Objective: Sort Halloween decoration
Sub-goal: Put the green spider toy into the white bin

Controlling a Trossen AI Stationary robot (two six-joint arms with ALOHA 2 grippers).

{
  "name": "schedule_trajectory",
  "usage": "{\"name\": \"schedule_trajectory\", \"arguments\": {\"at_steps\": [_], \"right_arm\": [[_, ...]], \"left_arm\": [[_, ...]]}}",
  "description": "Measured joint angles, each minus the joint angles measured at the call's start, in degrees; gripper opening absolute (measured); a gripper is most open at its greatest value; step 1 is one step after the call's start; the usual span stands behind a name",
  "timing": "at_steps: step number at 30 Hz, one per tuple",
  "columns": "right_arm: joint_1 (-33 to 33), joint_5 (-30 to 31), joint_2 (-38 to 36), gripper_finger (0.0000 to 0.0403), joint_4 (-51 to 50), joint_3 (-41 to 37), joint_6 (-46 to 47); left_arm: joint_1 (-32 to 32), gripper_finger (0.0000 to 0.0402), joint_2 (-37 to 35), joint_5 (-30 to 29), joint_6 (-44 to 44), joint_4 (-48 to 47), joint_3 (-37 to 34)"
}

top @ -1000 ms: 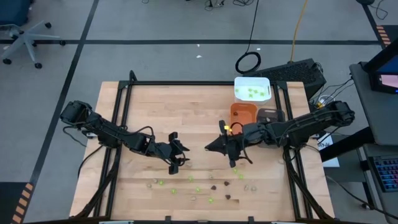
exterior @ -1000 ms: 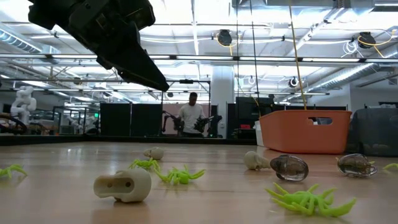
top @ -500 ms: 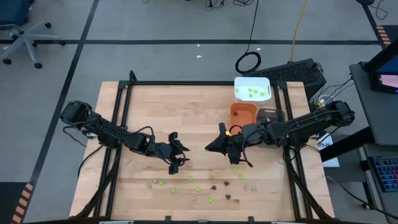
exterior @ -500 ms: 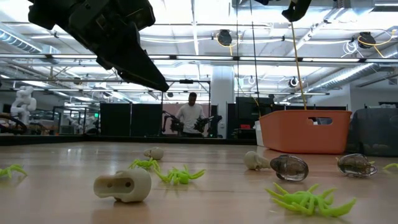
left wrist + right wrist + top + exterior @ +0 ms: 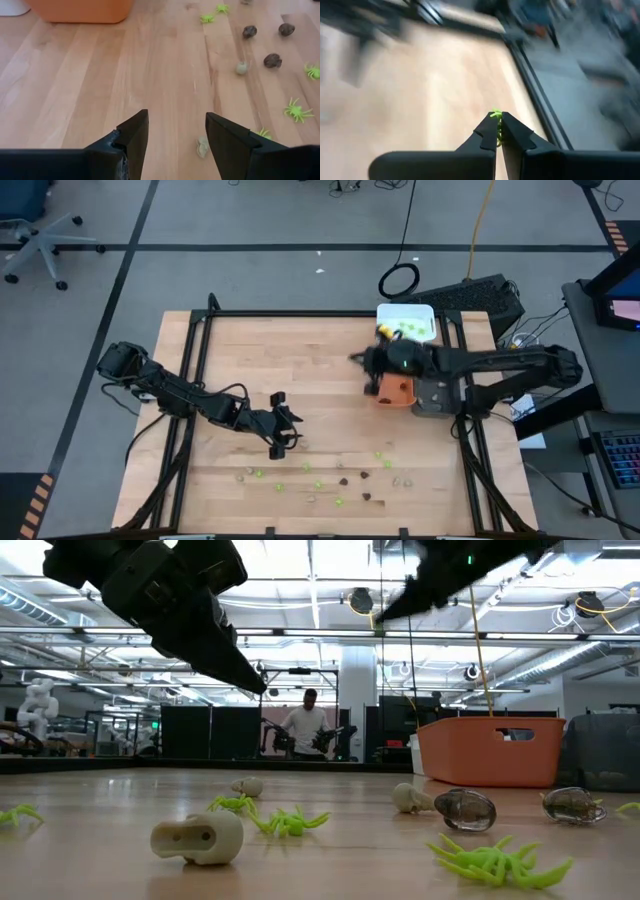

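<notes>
Many tiny pieces lie on the wooden table near its front edge: lime-green spiders (image 5: 378, 453), dark brown pieces (image 5: 342, 479) and pale beige pieces (image 5: 241, 475). They show close up in the low view, with a beige piece (image 5: 198, 838) and a green spider (image 5: 495, 862). My left gripper (image 5: 281, 430) is open and empty above the table left of centre; a beige piece (image 5: 202, 147) lies on the table below its fingers. My right gripper (image 5: 358, 359) is high beside the orange tray (image 5: 398, 387), shut on a lime-green spider (image 5: 496, 116). My right gripper pinches the lime-green spider between its two fingertips (image 5: 512, 131). Only a bit of the spider's green legs (image 5: 496, 114) sticks out past the tips. The spider is lifted clear of the table.
A white tray (image 5: 405, 311) with green pieces stands at the far right, the orange tray in front of it, a grey tray (image 5: 437, 386) beside that. A black frame (image 5: 300, 314) runs along the table's far edge. A person (image 5: 305, 726) stands in the room beyond.
My right gripper has swung from well above the middle of the table toward the table's far edge and the trays, staying shut with the green spider. It now shows at the top of the low view.
</notes>
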Motion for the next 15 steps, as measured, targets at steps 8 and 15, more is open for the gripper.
{"name": "schedule_trajectory", "arguments": {"at_steps": [8, 15], "right_arm": [[-21.29, -4.89, -2.08, 0.0000, -16.16, -0.02, 0.90], [-36.81, -16.08, 0.76, 0.0000, -17.29, -0.02, 2.20]], "left_arm": [[0.00, 0.0196, 0.00, -0.03, 0.49, -1.50, 0.00], [-0.02, 0.0196, 0.00, -0.02, 0.46, 1.06, 0.00]]}}
